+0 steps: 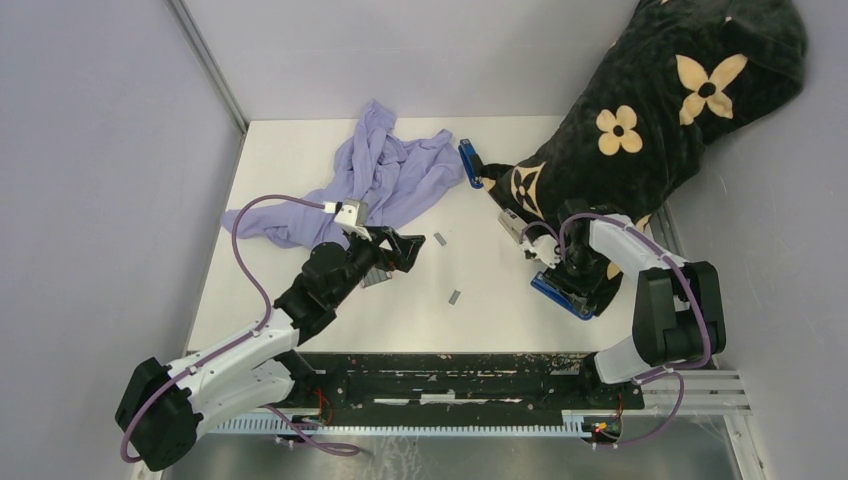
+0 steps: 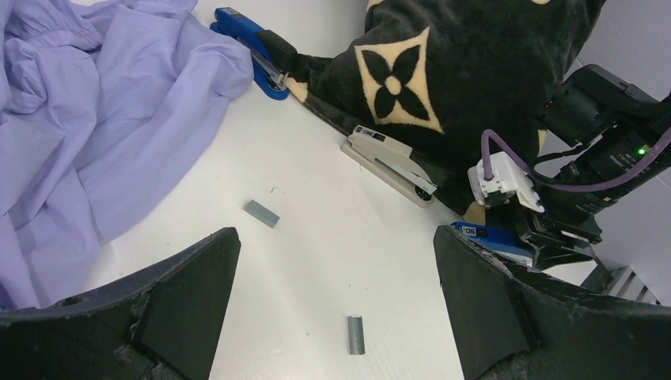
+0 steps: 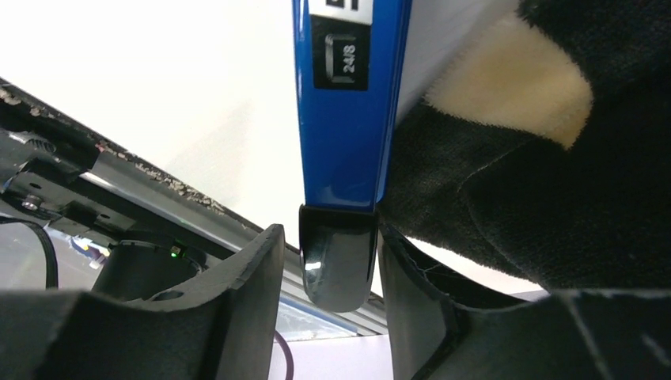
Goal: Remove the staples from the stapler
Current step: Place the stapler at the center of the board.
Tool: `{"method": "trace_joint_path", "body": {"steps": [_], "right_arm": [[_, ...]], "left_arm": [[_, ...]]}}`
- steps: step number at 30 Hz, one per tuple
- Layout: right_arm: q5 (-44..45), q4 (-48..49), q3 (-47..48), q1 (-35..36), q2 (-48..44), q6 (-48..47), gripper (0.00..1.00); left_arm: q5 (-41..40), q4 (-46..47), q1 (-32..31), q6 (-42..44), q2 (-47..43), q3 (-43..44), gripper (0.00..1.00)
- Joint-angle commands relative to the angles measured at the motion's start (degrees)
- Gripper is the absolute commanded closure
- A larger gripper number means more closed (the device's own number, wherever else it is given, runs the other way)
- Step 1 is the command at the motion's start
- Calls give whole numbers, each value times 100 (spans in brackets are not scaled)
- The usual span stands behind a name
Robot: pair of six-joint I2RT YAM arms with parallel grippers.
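Straddling blue stapler [image 3: 348,119] end, right pincer [image 3: 331,235] loose

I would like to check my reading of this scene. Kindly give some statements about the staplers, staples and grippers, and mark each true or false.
1. Two staple strips lie loose on the table. True.
2. The left gripper holds a staple strip. False: its jaws are wide open and empty.
3. The purple cloth covers the white stapler. False: it lies uncovered beside the black blanket.
4. The right gripper has its fingers on both sides of a blue stapler. True.
5. Only one blue stapler is in view. False: a second blue stapler lies between cloth and blanket.
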Motion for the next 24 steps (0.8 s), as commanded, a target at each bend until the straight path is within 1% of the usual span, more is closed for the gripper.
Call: {"method": "trace_joint_path", "body": {"steps": [1, 4, 9, 11, 14, 16, 19, 22, 24], "right_arm": [[-226, -413, 433, -44, -250, -134, 45], [-632, -779, 798, -50, -350, -232, 44], [-1423, -1335, 1542, -52, -339, -309, 44], [-1871, -1543, 1988, -57, -276, -318, 45], [-2820, -1785, 2702, -58, -77, -283, 45], [-3489, -1681, 3154, -54, 114, -129, 45], [-4437, -1163, 3790, -52, 466, 399, 45], [-4966, -294, 4263, -47, 841, 1045, 44], [-5002, 272, 4578, -6, 1172, 1545, 44]], "left_arm": [[-12, 277, -5, -97, -89, 58, 1], [8, 234, -1, -57, -126, 98, 1], [36, 163, 6, -38, -141, 201, 1], [38, 132, 2, -30, -155, 231, 1], [20, 116, 1, -9, -165, 268, 1], [-33, 75, -2, 20, -181, 269, 1], [-114, -8, -1, 75, -215, 300, 1], [-185, -71, 3, 93, -215, 361, 1], [-216, -98, 12, 95, -196, 377, 1]]}}
